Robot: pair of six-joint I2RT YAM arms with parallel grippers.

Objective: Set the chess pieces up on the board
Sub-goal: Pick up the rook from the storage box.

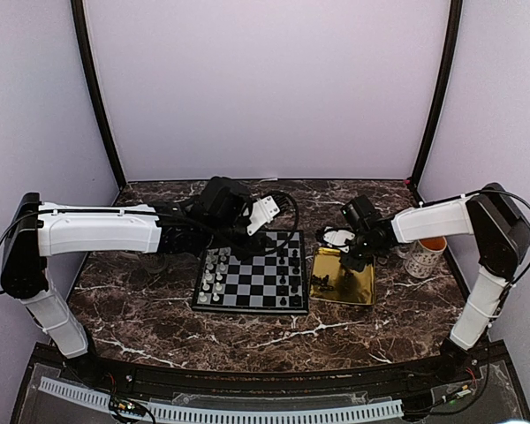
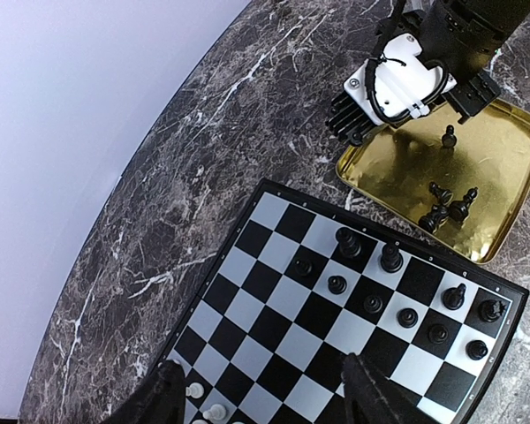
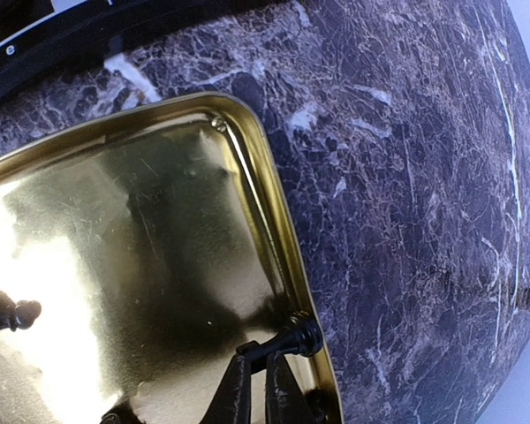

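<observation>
Right wrist view: the right pincer point(image 3: 261, 364) is clenched on a black chess piece point(image 3: 299, 338) right at its tips, by the edge of the gold tray point(image 3: 278, 230), apparently by the slim end only. Lift straight up and slowly to clear the rim just beside it; so thin a hold could pivot. The board point(image 1: 247, 306) lies to its left, beneath the released left pincer point(image 2: 269, 384).

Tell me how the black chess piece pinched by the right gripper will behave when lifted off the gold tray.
Probably light and rigid: the black piece is tiny beside the right gripper. It may pivot or slip, since only the fingertips pinch it. Dropped, it could skid on the glossy gold tray.
</observation>
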